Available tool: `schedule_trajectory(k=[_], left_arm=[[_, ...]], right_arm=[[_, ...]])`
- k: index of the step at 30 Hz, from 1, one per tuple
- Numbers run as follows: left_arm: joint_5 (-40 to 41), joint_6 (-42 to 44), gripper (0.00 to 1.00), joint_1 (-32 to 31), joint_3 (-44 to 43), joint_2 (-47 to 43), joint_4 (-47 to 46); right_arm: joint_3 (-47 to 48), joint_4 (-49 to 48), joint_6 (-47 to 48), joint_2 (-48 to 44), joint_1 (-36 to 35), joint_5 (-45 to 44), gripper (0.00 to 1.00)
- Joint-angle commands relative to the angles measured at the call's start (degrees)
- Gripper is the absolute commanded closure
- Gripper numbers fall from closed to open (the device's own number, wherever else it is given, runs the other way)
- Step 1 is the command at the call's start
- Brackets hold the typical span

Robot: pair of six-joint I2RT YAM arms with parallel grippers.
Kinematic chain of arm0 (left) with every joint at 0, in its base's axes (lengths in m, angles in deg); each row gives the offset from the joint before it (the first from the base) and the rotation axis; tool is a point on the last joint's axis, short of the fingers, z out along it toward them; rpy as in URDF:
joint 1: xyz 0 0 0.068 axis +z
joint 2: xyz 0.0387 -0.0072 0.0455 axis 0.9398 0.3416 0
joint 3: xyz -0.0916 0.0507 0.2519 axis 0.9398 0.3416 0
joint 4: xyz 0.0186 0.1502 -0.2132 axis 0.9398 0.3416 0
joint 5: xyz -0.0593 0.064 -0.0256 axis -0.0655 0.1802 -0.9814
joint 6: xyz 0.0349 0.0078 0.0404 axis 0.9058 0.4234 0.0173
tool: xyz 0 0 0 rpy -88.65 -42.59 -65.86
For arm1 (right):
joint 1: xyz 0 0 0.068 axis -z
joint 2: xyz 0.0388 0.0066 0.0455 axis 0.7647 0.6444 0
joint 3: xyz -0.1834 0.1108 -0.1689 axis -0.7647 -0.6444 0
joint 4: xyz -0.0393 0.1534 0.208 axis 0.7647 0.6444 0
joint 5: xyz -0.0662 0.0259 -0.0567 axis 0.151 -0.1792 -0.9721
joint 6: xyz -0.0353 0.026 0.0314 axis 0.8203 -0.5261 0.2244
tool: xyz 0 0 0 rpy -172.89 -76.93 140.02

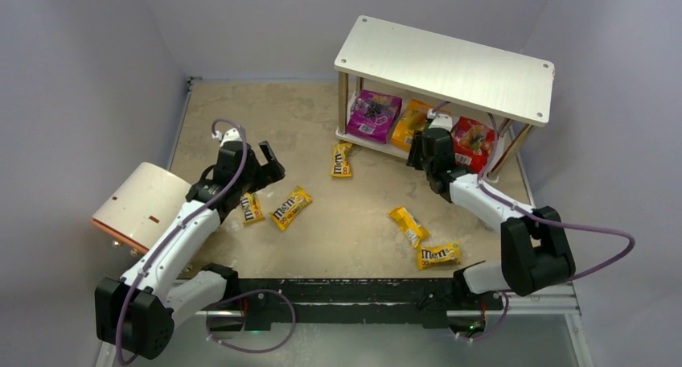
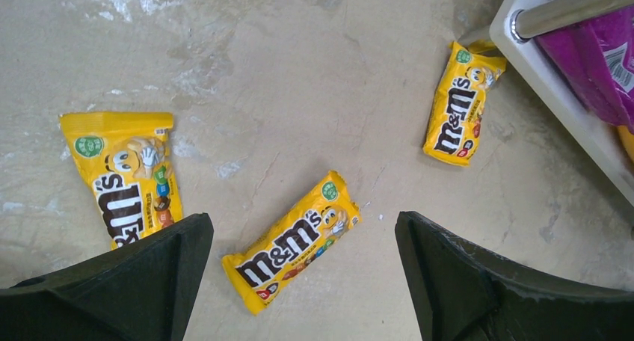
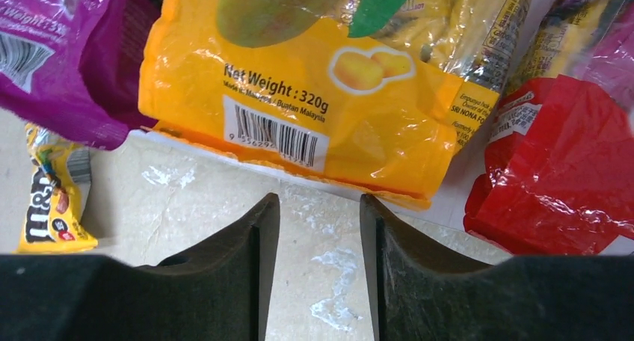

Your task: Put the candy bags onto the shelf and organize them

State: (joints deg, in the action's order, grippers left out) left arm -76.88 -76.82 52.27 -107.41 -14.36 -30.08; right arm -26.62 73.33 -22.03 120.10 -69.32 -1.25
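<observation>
The shelf (image 1: pixel 446 69) stands at the back right. On its lower board lie a purple pouch (image 1: pixel 374 115), an orange pouch (image 1: pixel 410 124) and a red pouch (image 1: pixel 473 144). Several yellow M&M's packets lie on the table: one by the shelf (image 1: pixel 342 159), two at the left (image 1: pixel 291 208) (image 1: pixel 251 208), two near the front (image 1: pixel 408 225) (image 1: pixel 438 255). My left gripper (image 1: pixel 264 167) is wide open above a packet (image 2: pixel 293 240), not touching it. My right gripper (image 3: pixel 320 199) is empty, jaws slightly apart, just before the orange pouch (image 3: pixel 314 79).
A white-and-tan cylinder (image 1: pixel 141 206) lies at the left edge beside my left arm. In the left wrist view a shelf post (image 2: pixel 576 8) and the lower board (image 2: pixel 568 105) are at the top right. Walls close in the table on three sides.
</observation>
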Motion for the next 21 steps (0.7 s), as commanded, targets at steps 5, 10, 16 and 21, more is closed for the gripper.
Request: schedule_trajectory(k=[5, 10, 16, 21], left_arm=[[-0.2, -2.2, 0.01, -0.1, 2.4, -1.7, 3.7], [-3.3, -2.2, 0.03, 0.0, 7.0, -3.0, 0.7], [-14.9, 2.1, 0.08, 0.4, 8.6, 3.7, -10.6], [-16.9, 6.1, 0.12, 0.4, 5.6, 12.0, -14.2]], right_arm=[[-2.8, 0.2, 5.1, -12.5, -0.5, 20.0, 0.34], [-10.0, -2.2, 0.2, -24.0, -0.3, 26.7, 0.02], [-20.7, -14.5, -4.5, -33.7, -0.3, 31.7, 0.01], [-22.1, -17.6, -0.5, -35.9, -0.3, 43.2, 0.01]])
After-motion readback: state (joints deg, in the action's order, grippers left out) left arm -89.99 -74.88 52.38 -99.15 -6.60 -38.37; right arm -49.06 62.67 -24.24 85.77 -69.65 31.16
